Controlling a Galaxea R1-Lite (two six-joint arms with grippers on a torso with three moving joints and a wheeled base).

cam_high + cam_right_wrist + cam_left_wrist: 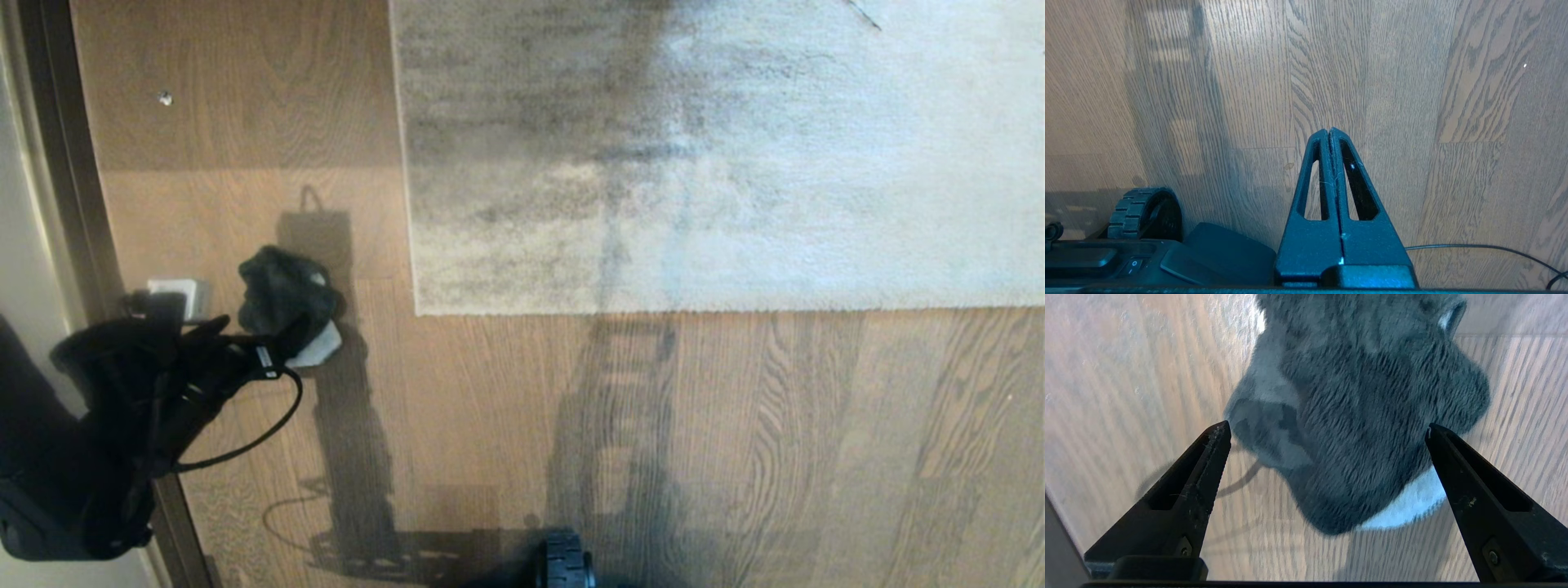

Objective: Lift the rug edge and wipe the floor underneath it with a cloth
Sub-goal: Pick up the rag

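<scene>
On the wood floor (571, 425), the left end effector (1327, 430) hangs wide open around a soft, dark charcoal cloth (1355, 416), best pinched at its bunched middle.

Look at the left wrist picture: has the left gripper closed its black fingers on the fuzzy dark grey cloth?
No: the left gripper stands wide open, its fingers either side of the cloth, which lies on the floor.

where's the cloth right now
In the head view the cloth lies on the wood floor at the left, just off the rug edge, with the open left hand right at it.
</scene>
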